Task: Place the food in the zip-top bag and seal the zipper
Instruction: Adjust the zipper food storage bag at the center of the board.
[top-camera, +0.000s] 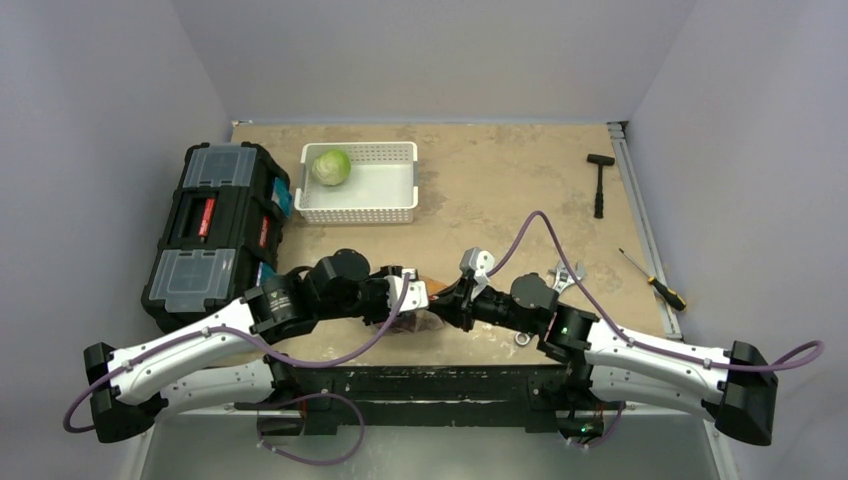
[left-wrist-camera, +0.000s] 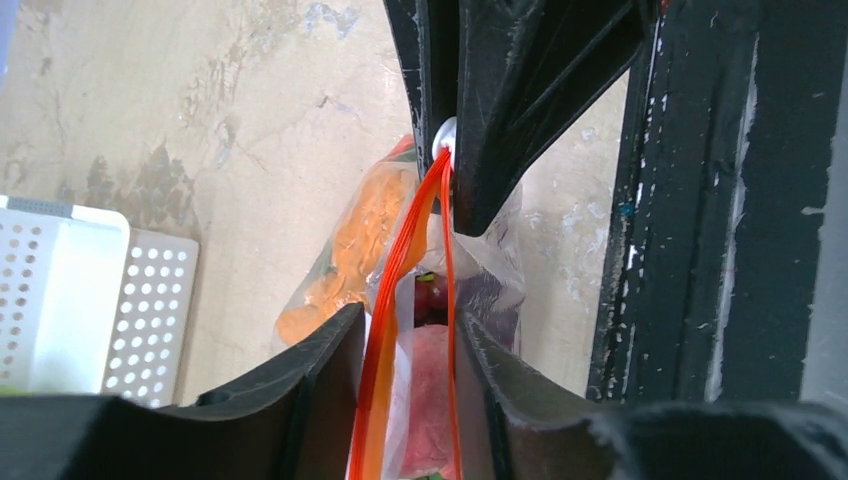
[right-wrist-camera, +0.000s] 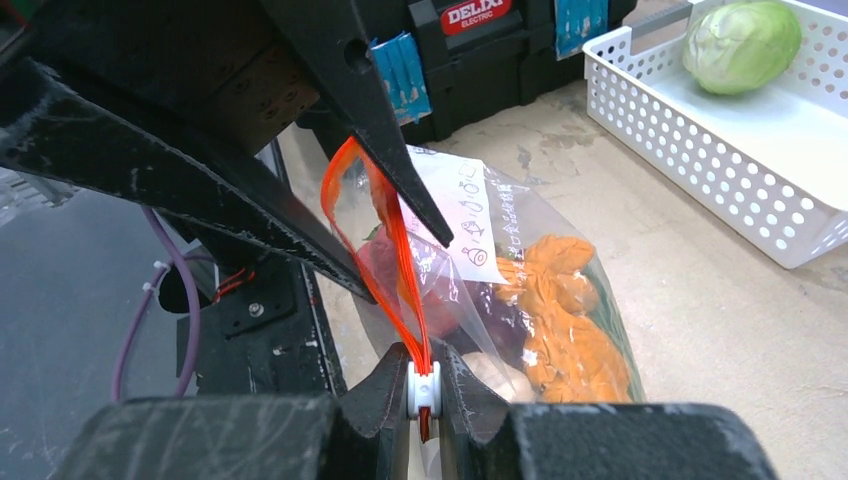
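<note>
- Top view: both arms reach in low over the near edge of the surface (top-camera: 500, 200). The left pincer (top-camera: 413, 292) and the right pincer (top-camera: 447, 298) face each other, tips just beside one another. The zip-top bag (top-camera: 412, 322) sits under and between them, mostly hidden.
- Farther back, a white basket (top-camera: 400, 205) holds a green cabbage (top-camera: 330, 167), and a black toolbox (top-camera: 215, 230) stands just left of it. A hammer (top-camera: 598, 180) and a screwdriver (top-camera: 652, 280) lie well apart from the bag on the right.
- Left wrist view: the left pincer's jaws stand apart, one on each side of the bag's mouth, gripping nothing.
- The zipper (left-wrist-camera: 400, 260) rises between them as two orange-red strips. The strips converge where the right pincer clamps them at a white slider (left-wrist-camera: 445, 133).
- Through the clear plastic show an orange ginger root, dark red grapes (left-wrist-camera: 430, 297) and a pink peach (left-wrist-camera: 425, 400).
- Right wrist view: the right pincer is closed tight on the zipper's end at the slider. From there the strips run together, then part into a loop between the left pincer's fingers, so the mouth gapes at that end.
- The ginger root lies inside the bag, beside a white label on the plastic.
</note>
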